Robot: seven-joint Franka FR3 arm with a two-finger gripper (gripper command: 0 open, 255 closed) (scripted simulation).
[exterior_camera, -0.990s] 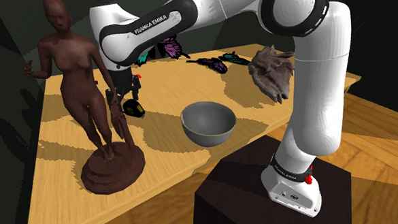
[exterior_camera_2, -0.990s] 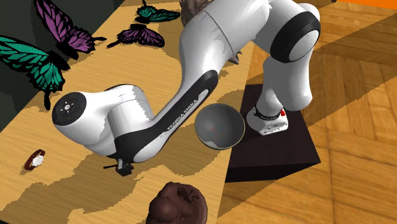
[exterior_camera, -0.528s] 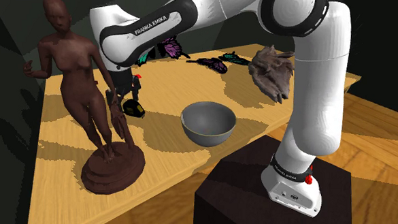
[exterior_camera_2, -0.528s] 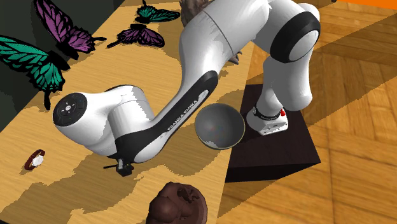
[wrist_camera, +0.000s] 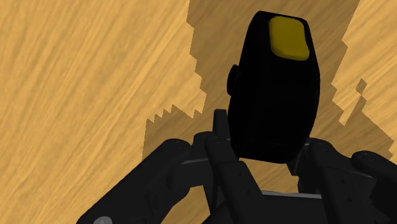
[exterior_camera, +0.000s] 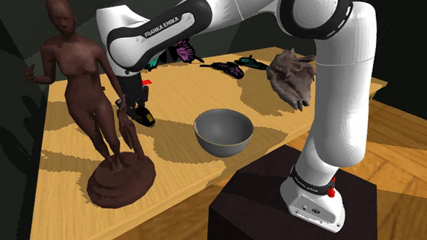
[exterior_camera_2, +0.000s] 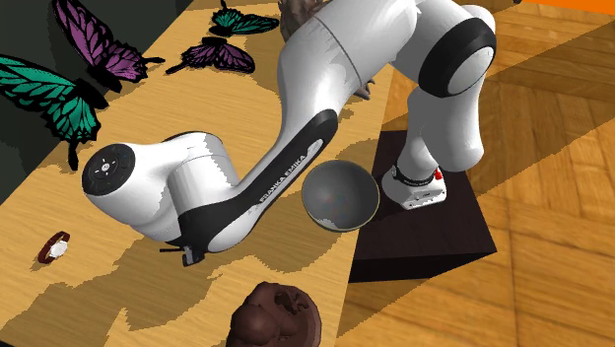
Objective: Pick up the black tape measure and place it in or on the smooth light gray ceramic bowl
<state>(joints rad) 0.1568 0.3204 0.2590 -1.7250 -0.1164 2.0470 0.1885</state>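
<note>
In the wrist view the black tape measure, with a yellow button on its face, sits clasped between my two black fingers. My gripper is shut on its lower body. In the shoulder view the gripper points down at the table beside the statue's legs, with the tape measure low at the wooden tabletop. The grey bowl stands upright a short way toward the shoulder view's right. From the second exterior view, the bowl sits near the table's edge and the arm covers the tape measure.
A tall dark brown figure statue stands close to the gripper. Butterflies and a ragged brown object lie at the far side. A small wristwatch lies apart. The stand is below the table edge.
The fingers have closed on the tape measure, which stood between them untouched before. The hand and tape measure have shifted slightly in the shoulder view.
</note>
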